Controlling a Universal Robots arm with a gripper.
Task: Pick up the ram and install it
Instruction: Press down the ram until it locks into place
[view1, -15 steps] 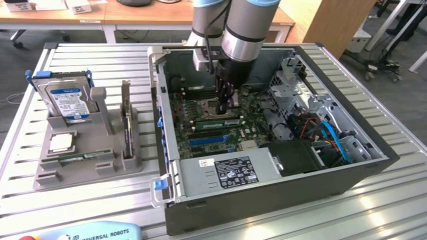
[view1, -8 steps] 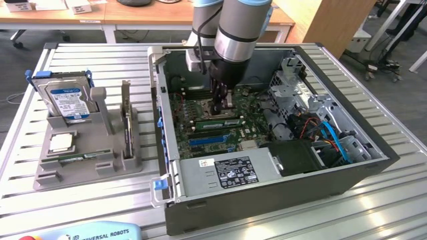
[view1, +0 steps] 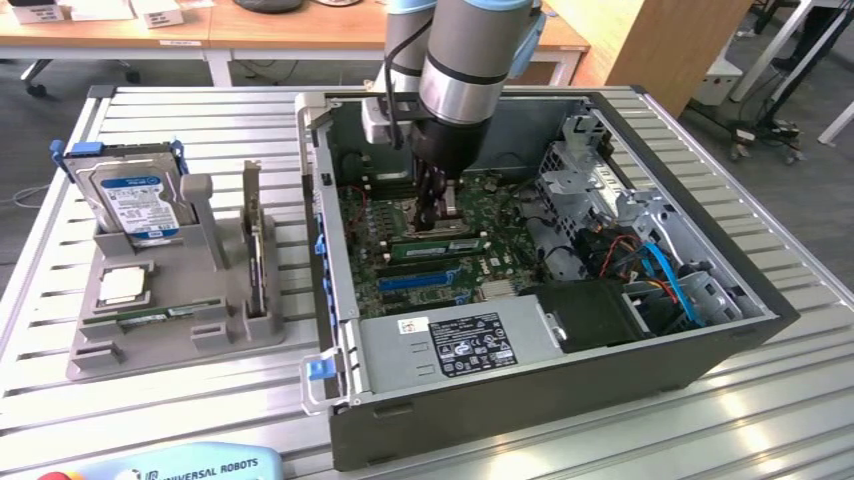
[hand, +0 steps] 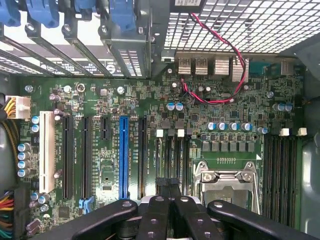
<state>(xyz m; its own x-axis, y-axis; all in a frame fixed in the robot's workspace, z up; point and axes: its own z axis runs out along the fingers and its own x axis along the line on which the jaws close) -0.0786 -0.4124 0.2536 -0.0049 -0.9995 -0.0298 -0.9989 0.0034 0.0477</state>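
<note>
Ram stick (view1: 434, 243) lies seated across the green motherboard (view1: 414, 215) inside the open computer case (view1: 534, 390), directly beneath the gripper (view1: 434, 222), whose black fingers (hand: 165, 210) are closed together just above it. The case sits on a slatted metal table (view1: 40, 300); wooden desks (view1: 267, 35) stand behind

Claw (hand: 167, 187) tips — whatever they pinch, hidden
</note>
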